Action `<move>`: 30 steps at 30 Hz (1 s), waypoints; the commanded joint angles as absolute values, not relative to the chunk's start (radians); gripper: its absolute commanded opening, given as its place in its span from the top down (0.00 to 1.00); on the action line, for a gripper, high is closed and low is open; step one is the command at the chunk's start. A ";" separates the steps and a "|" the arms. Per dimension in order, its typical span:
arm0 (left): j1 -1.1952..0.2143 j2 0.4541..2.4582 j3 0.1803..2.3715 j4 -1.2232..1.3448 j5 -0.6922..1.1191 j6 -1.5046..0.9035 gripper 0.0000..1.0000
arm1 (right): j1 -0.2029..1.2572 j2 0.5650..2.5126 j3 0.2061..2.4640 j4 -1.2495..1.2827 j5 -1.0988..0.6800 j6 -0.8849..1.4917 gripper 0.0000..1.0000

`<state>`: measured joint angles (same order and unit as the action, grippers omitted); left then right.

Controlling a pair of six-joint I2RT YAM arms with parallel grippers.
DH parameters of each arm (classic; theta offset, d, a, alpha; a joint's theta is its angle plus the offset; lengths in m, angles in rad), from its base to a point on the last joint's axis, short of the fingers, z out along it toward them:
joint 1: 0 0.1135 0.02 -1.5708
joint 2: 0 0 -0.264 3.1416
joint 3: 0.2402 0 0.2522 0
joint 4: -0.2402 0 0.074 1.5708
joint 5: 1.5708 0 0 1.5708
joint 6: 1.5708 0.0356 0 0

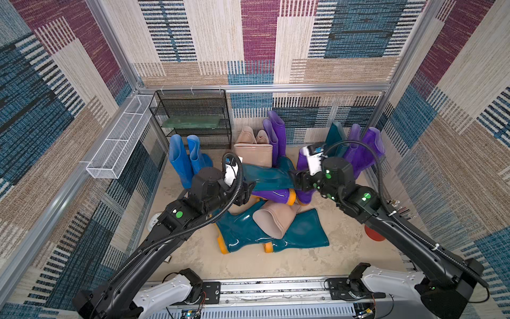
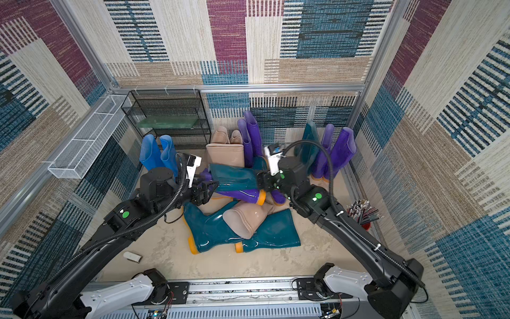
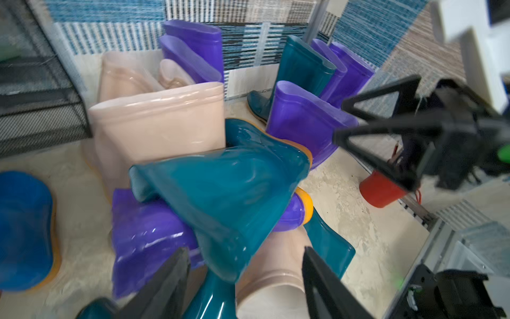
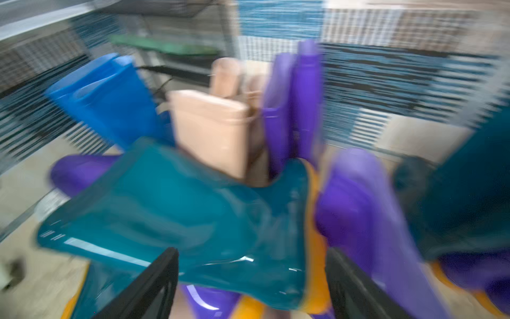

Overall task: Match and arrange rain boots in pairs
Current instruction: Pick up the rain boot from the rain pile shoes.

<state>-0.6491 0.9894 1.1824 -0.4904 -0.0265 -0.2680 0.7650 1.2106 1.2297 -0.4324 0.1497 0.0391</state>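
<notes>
A dark teal rain boot (image 1: 271, 175) (image 2: 234, 176) lies across a purple boot (image 1: 273, 194) on top of the pile in the middle. My left gripper (image 1: 249, 192) (image 3: 244, 250) is open at its shaft rim, fingers wide of the teal rim (image 3: 226, 198). My right gripper (image 1: 294, 179) (image 4: 251, 251) is open at the foot end, with the orange-soled foot (image 4: 171, 210) between the spread fingers. Two teal boots (image 1: 240, 229) and a beige boot (image 1: 276, 218) lie in front. Blue boots (image 1: 187, 157), beige boots (image 1: 254, 149) and purple boots (image 1: 274, 129) stand at the back.
A black wire-mesh rack (image 1: 193, 118) stands at the back left, a white mesh basket (image 1: 118, 143) hangs on the left wall. More purple and teal boots (image 1: 358, 146) stand at the back right. A red cup (image 1: 374, 234) sits by the right wall.
</notes>
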 commanded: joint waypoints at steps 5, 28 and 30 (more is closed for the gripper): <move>-0.626 0.884 1.111 -0.511 -0.131 -0.469 0.33 | 0.949 1.397 1.302 -0.560 0.328 -0.109 0.08; -0.624 0.845 1.150 -0.549 -0.093 -0.367 0.32 | 0.830 1.548 1.388 -0.439 0.194 -0.105 0.23; -0.624 0.845 1.162 -0.556 -0.094 -0.347 0.32 | 0.838 1.581 1.382 -0.431 0.256 -0.113 0.22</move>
<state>-0.6239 0.8467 1.1446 -0.5488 -0.0978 -0.3885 0.8318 1.5520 1.3769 -0.4274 0.1963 -0.1200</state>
